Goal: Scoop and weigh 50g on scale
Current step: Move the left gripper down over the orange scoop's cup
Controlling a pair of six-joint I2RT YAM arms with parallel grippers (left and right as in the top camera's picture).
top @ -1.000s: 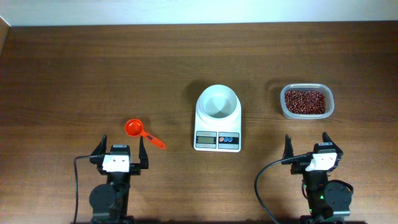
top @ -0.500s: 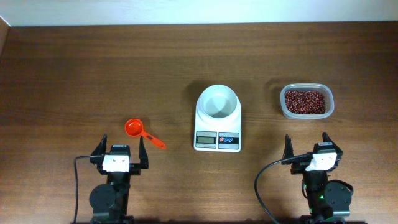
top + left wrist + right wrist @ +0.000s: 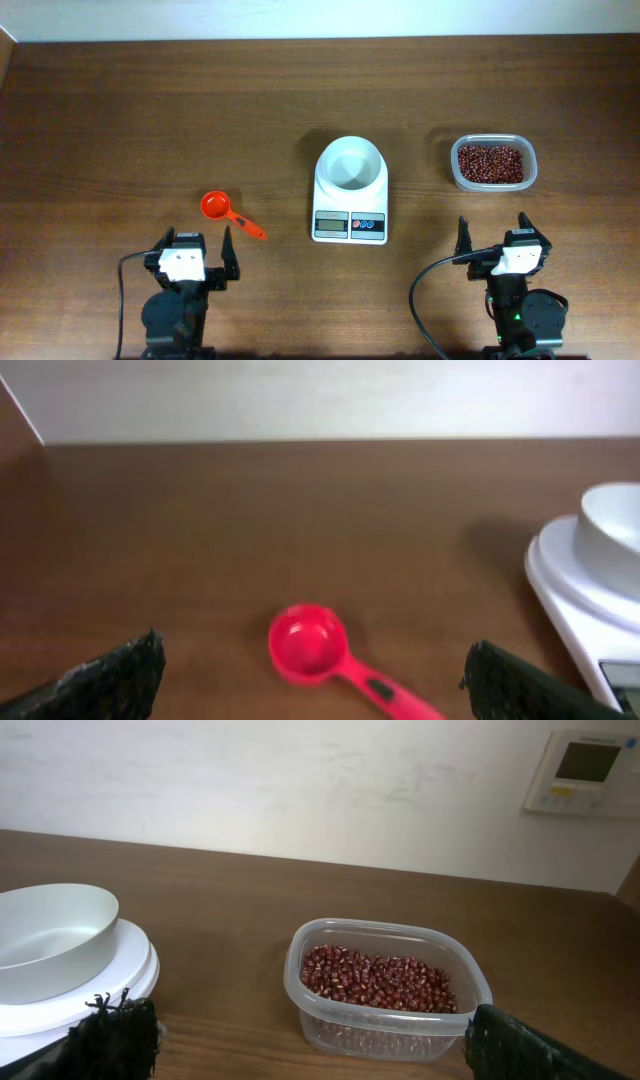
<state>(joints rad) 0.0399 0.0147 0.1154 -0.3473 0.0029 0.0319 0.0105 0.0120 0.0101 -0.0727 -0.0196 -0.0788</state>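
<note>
Small white digital kitchen scale (image 3: 350, 215), topped by a round white bowl (image 3: 350, 163), sits mid-way across the brown wooden table (image 3: 120, 120). A red plastic scoop (image 3: 225, 212) lies left of the scale and a clear plastic tub of red beans (image 3: 492, 163) right of it. The left pincer (image 3: 196, 240) and the right pincer (image 3: 491, 228) gape released, grasping nothing.

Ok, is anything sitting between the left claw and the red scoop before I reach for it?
Nothing visible does. The red scoop lies on bare table just ahead of the open left claw, with no other object between them. The scale stands clear, off to the right.
</note>
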